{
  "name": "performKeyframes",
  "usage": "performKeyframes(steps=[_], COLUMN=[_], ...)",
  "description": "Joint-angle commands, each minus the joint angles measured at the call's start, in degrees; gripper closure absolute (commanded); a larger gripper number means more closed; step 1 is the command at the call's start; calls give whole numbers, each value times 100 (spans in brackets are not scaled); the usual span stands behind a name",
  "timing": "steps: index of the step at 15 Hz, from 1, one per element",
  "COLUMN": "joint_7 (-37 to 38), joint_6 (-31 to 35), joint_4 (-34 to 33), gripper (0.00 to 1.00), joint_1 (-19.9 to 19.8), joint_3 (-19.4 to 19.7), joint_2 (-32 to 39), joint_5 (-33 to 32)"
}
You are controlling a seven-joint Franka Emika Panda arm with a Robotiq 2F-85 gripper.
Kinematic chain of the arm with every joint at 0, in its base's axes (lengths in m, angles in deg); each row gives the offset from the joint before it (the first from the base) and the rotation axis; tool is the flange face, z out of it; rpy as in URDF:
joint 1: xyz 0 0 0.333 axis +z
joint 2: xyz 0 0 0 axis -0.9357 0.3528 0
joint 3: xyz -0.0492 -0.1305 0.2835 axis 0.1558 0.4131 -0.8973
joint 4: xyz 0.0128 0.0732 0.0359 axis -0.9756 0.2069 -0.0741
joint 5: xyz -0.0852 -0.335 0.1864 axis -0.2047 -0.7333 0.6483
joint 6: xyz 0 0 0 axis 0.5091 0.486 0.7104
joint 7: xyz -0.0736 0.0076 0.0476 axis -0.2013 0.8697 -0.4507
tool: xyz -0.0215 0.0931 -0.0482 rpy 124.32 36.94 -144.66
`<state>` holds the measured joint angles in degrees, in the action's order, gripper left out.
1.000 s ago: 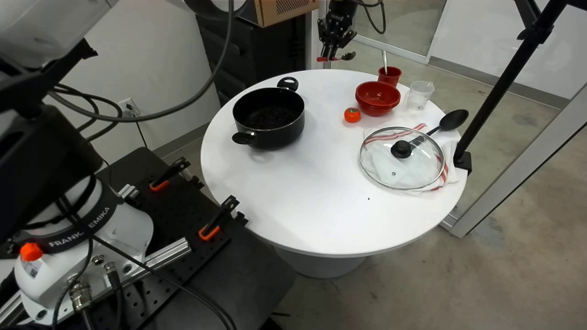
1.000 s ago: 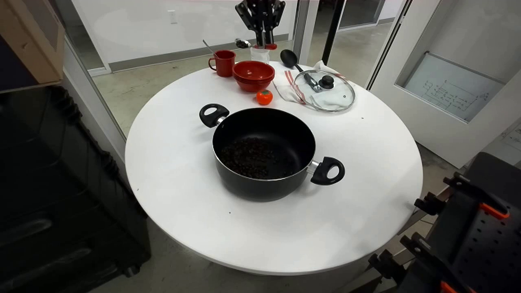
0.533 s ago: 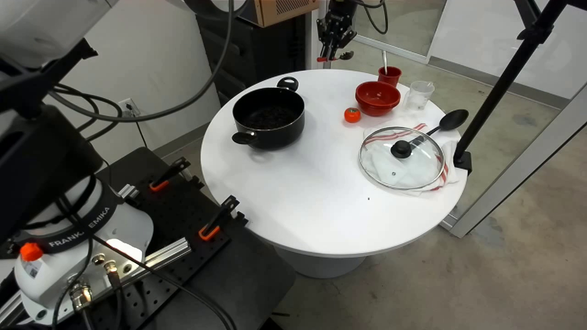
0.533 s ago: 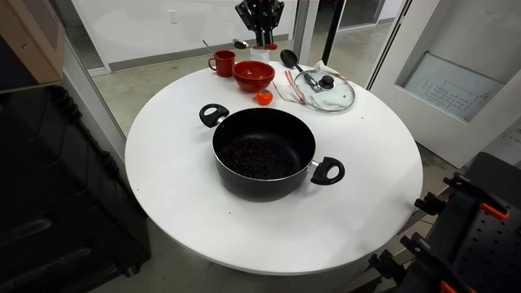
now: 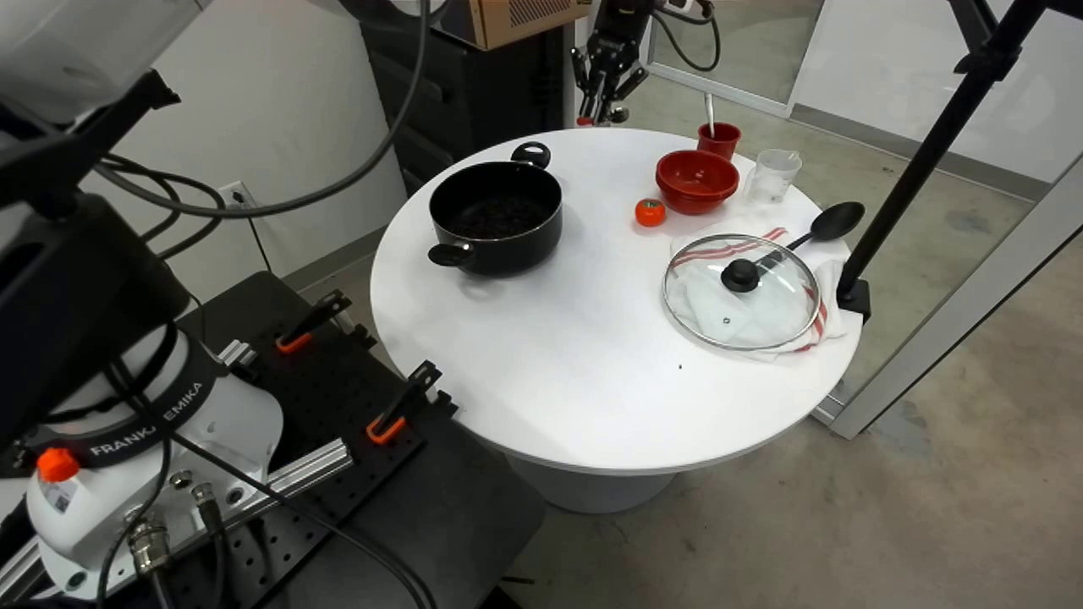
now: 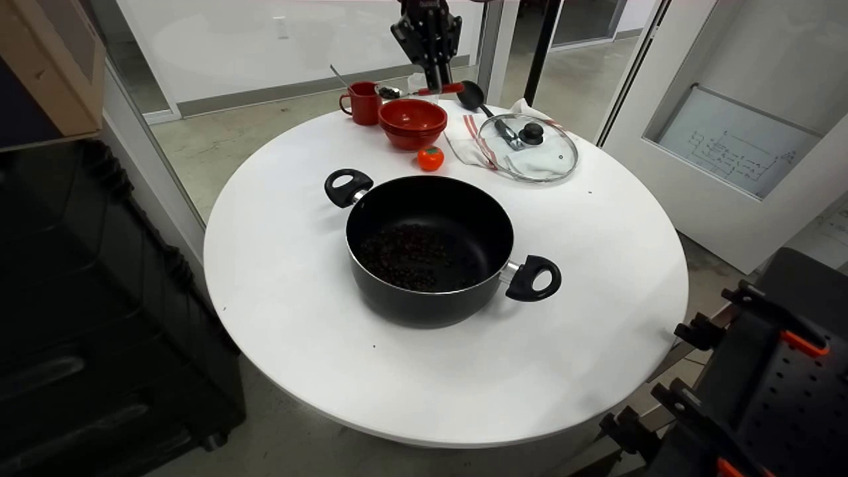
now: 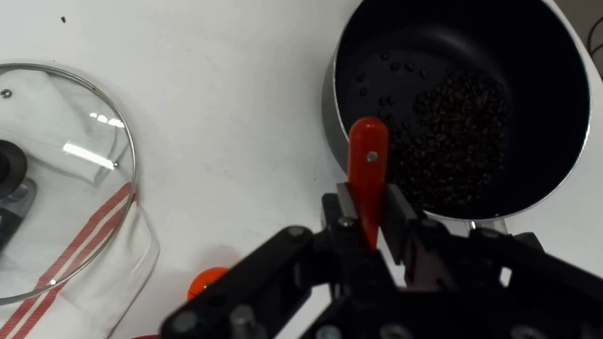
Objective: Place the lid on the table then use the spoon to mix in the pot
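The pincer (image 7: 369,202) is clenched on the spoon (image 7: 367,146), got it by the red handle, up in the air and clear of the pot (image 6: 424,308)! And that pot's sitting upright on the bench (image 6: 563,377), dark beans (image 7: 454,155) strewn across its bottom, towards the edge away from the black pole (image 5: 929,156). Further out, here's the tomato (image 5: 650,213), just beside the stacked red bowls (image 6: 411,138), with the red mug (image 6: 366,106) near them, a thin stem (image 5: 710,110) leaning in it, close to the bench's edge. Across by the edge with the pole, the lid (image 5: 734,308)! It's off the pot, knob up, lying over the striped towel (image 5: 833,326), the handle of a big black utensil (image 5: 838,221) beneath it!
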<state>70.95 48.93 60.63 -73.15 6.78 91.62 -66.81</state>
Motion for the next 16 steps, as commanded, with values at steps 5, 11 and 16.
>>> performKeyframes(steps=[5, 11, 16], joint_7=[-1143, -1866, -2307], joint_6=[170, 489, 963], joint_4=[1843, 3334, 4600], gripper=[95, 95, 95], joint_1=[43, 28, 99], joint_3=[57, -53, -15], joint_2=[-1053, -1933, -2653], joint_5=[-815, -1386, -1706])
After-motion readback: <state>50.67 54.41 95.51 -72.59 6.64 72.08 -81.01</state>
